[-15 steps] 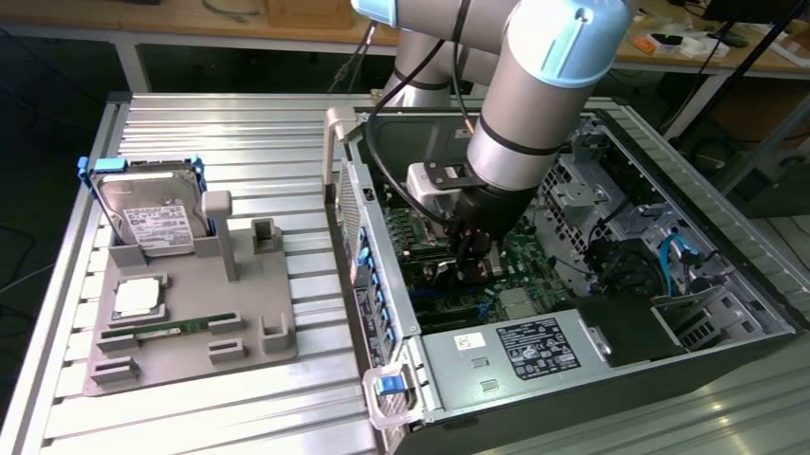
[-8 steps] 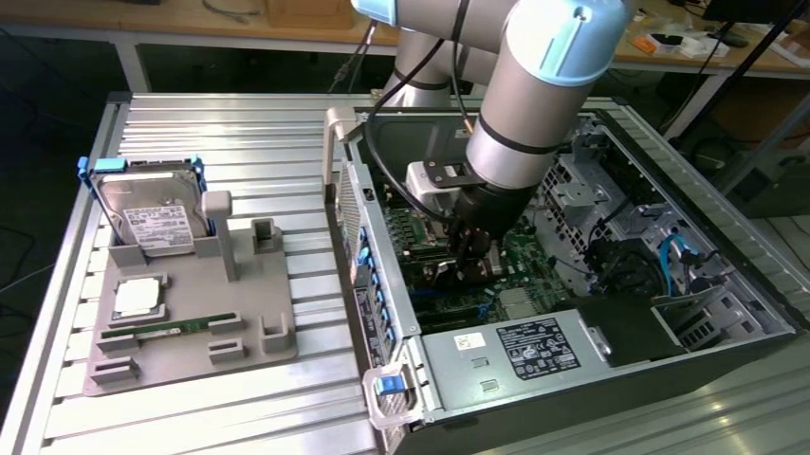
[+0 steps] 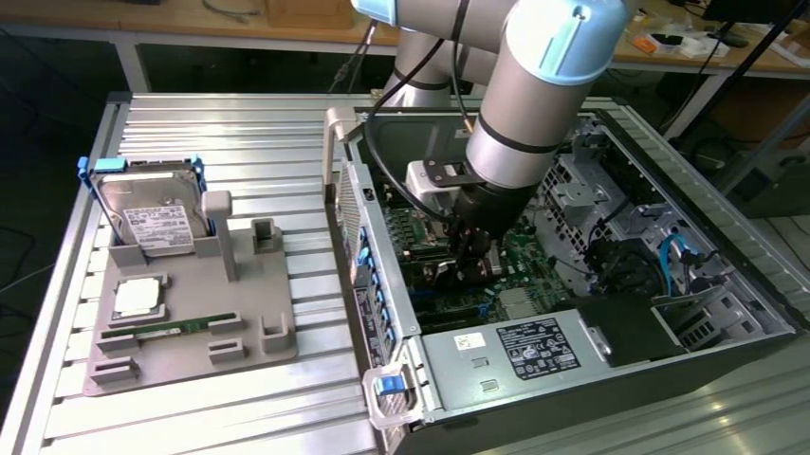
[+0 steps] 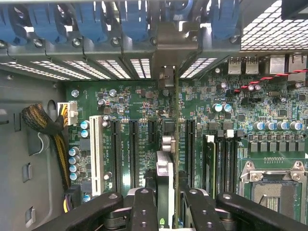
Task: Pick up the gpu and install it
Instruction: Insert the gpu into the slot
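The work surface is a table [image 3: 215,123] of ribbed silver metal. It catches bright, even light, with pale glare on the ridges. Behind it stands a wooden bench [image 3: 177,21] on white legs [image 3: 131,64], with a cable [image 3: 228,9] lying on top. Under the bench and along the exterior view's left, the floor [image 3: 38,161] is dark. A black pole [image 3: 757,59] slants at the exterior view's right.
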`<state>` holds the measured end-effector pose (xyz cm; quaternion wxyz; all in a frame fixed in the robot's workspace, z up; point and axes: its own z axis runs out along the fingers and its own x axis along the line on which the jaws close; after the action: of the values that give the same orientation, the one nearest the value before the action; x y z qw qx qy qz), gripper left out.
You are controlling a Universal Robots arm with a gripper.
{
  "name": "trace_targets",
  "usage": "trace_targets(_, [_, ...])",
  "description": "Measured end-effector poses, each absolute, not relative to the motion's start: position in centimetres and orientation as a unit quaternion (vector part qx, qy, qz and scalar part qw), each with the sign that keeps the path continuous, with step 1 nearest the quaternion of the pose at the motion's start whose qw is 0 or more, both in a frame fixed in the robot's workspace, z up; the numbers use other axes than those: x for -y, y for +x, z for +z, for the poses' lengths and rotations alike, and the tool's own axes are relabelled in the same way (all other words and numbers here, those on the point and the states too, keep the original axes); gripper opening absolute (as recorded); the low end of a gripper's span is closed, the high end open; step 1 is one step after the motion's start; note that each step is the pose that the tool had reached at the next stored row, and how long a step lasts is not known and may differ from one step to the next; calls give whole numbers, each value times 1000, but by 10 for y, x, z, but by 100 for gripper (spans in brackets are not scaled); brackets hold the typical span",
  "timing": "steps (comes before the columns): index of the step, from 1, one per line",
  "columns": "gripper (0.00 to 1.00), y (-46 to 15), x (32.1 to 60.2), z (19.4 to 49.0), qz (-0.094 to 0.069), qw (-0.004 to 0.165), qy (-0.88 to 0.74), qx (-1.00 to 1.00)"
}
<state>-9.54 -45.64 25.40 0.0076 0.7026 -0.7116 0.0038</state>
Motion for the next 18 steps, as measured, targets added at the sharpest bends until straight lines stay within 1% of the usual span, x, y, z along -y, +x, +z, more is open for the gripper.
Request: trace_targets(18, [27, -95, 453, 254, 4, 8, 703, 712])
